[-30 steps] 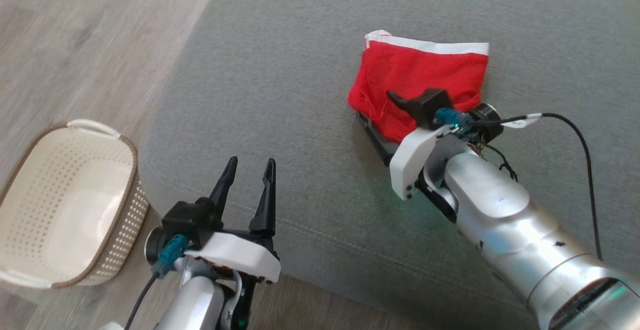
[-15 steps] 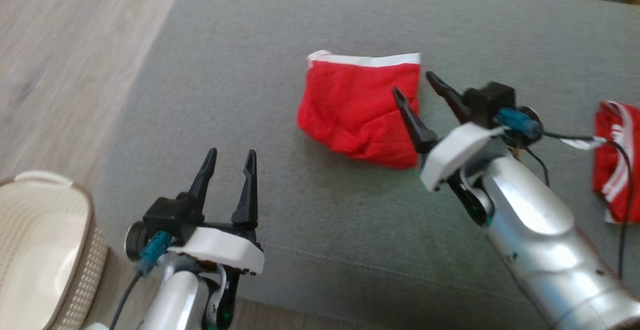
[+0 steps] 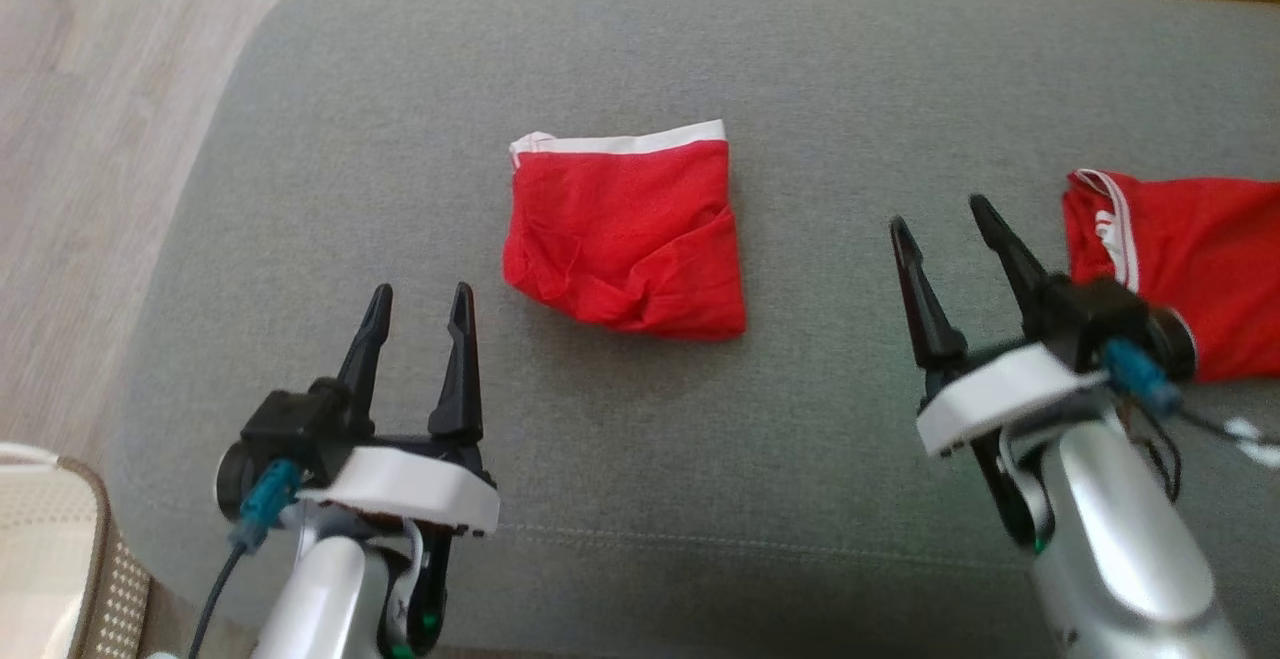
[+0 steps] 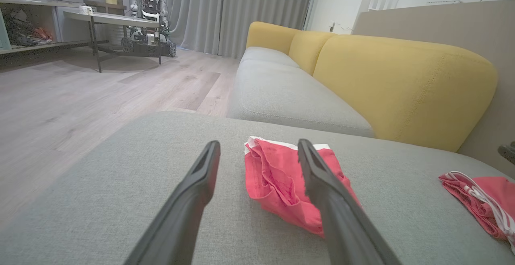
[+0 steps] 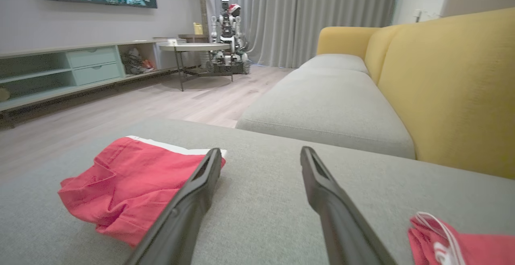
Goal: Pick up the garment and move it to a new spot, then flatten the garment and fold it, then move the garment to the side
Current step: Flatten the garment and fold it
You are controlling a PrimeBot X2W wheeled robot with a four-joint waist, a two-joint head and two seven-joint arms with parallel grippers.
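Basket [image 3: 60,549]: at the far lower left, on the floor beside the grey cushion [image 3: 700,499], not involved. Left gripper [image 3: 422,289]: jaws fully apart, holding nothing, poised near the cushion's front, clear of the cloth. Garment [image 3: 625,239]: red with a white waistband, lying folded in a compact block at mid-cushion, its lower edge somewhat rumpled; nothing touches it. Right gripper [image 3: 938,213]: jaws likewise apart and empty, standing between the garment and a second red garment [image 3: 1190,269] at the right edge. Assessment: the fold appears made, and the shift to the side is judged to be just done. Recommendation: if it is to be moved again, pinch through all layers at a doubled edge, not the loose rumpled one; carry it low and level so the layers do not fall open; set it down well apart from the second red garment.
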